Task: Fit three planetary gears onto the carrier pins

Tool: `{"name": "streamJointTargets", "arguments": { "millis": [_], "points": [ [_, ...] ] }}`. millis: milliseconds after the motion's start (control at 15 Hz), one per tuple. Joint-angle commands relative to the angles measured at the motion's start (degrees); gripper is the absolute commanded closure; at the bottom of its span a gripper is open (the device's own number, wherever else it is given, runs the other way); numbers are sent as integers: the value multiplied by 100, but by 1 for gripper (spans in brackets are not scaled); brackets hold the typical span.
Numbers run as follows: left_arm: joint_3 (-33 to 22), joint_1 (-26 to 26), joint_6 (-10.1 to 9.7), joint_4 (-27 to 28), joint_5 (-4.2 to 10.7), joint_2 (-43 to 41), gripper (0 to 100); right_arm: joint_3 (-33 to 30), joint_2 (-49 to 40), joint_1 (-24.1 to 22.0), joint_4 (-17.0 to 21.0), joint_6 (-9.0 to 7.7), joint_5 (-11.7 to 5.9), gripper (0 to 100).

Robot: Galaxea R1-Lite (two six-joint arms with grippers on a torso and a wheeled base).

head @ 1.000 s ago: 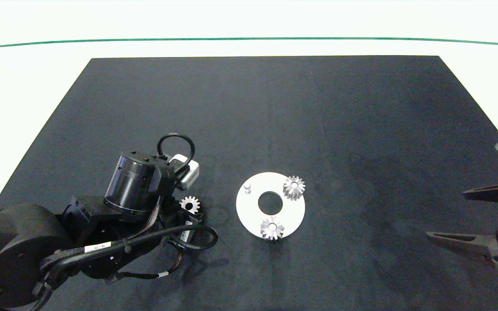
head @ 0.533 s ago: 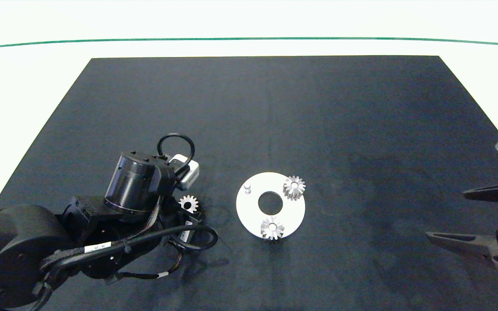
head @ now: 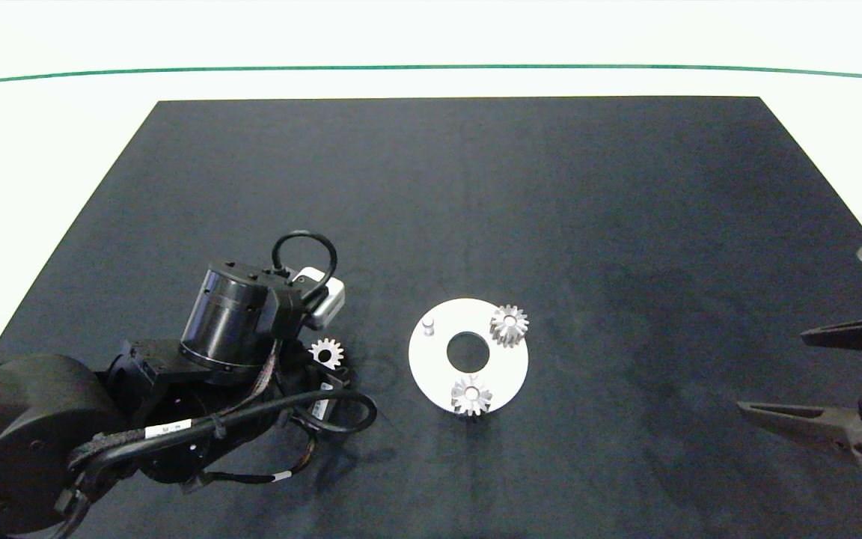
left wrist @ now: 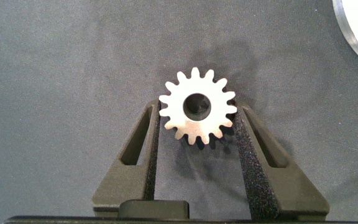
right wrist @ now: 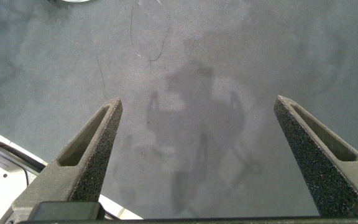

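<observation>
Planetary gears: third one [left wrist: 197, 107] flat on the worktop [head: 625, 224] left of the disc [head: 502, 374], clamped between left hand [left wrist: 197, 127] pads. Next: lift, carry right to the bare far-left pin [head: 428, 324], align bore, lower. Right hand [right wrist: 197, 155] spread apart, idle at the right.

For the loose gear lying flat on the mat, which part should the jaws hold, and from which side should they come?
Grip the loose gear by its toothed rim, on two opposite sides, coming straight down from above. It lies flat, bore up, so only the rim offers faces to squeeze. The left gripper already brackets it, jaws close on both sides; whether they clamp it is unclear. The free pin awaits on the disc.
</observation>
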Motion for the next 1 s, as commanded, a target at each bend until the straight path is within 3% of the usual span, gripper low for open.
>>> {"name": "streamJointTargets", "arguments": {
  "millis": [67, 600, 1000],
  "points": [
    [7, 0, 6, -10, 15, -4, 84, 0, 9, 2, 17, -8, 0, 0],
    [7, 0, 6, -10, 23, -13, 100, 0, 9, 2, 17, -8, 0, 0],
    [-2, -96, 6, -10, 23, -31, 100, 0, -26, 2, 17, -8, 0, 0]
  ]
}}
